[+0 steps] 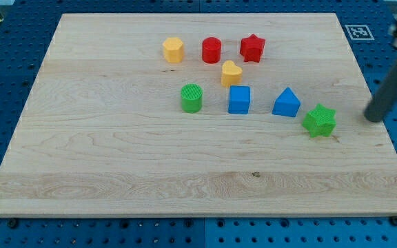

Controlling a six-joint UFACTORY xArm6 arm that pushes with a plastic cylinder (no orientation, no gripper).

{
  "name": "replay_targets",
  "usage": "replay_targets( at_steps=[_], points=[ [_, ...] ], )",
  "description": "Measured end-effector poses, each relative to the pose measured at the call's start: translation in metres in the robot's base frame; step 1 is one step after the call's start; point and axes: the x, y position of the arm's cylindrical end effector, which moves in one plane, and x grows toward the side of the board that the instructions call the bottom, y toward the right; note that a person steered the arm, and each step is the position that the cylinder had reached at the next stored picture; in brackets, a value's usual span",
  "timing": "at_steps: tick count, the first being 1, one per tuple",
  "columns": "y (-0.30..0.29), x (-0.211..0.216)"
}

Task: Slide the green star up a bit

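Observation:
The green star (pixel 320 120) lies on the wooden board (pixel 116 158) at the view's right, just right of and below the blue triangle (pixel 287 103). My tip (pixel 373 120) is at the end of the dark rod that comes in from the view's upper right. It is moving near the board's right edge, to the right of the green star, with a gap between them.
A yellow hexagon (pixel 174 49), red cylinder (pixel 211 49) and red star (pixel 252 47) form a row near the view's top. A yellow heart (pixel 231 72), green cylinder (pixel 192 98) and blue cube (pixel 239 100) sit below them.

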Motion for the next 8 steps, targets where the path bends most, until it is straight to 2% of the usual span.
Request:
replay_targets(
  at_steps=[1,2,3,4,7,8],
  points=[
    [-0.039,0.052],
    [-0.113,0.055],
    [-0.103,0.061],
    [-0.071,0.046],
    [-0.106,0.028],
    [-0.106,0.01]
  ],
)
